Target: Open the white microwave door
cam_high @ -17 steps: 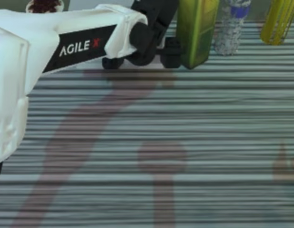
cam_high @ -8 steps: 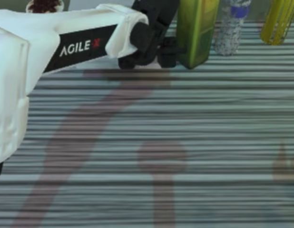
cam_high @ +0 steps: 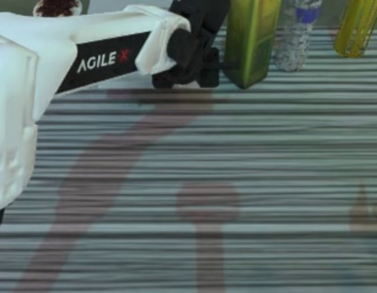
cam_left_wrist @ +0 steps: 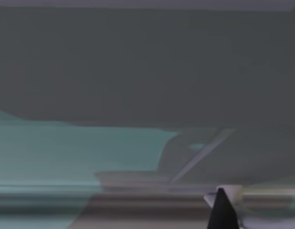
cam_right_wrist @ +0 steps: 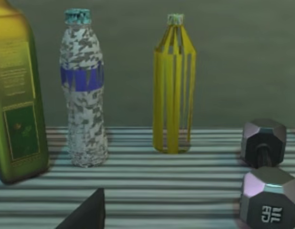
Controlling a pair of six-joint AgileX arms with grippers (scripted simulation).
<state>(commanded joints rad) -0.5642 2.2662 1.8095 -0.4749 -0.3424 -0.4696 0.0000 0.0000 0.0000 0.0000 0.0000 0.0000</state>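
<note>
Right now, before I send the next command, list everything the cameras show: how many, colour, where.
olive-green bottle: one, green-yellow with a label, far edge of the table, just right of the left end effector.
clear bottle: one, speckled with a blue band and teal cap, right of the olive-green bottle.
yellow bottle: one, yellow-striped, far right edge.
dumbbell: one, dark grey hex ends, seen only in the right wrist view, beside the yellow bottle.
bowl: one, pale with dark contents, far left corner.
table: one, grey-striped.
microwave front: door shut, grey and teal, fills most of the left wrist view.
left end effector: black, at the far edge.
right arm: out of the top view.
</note>
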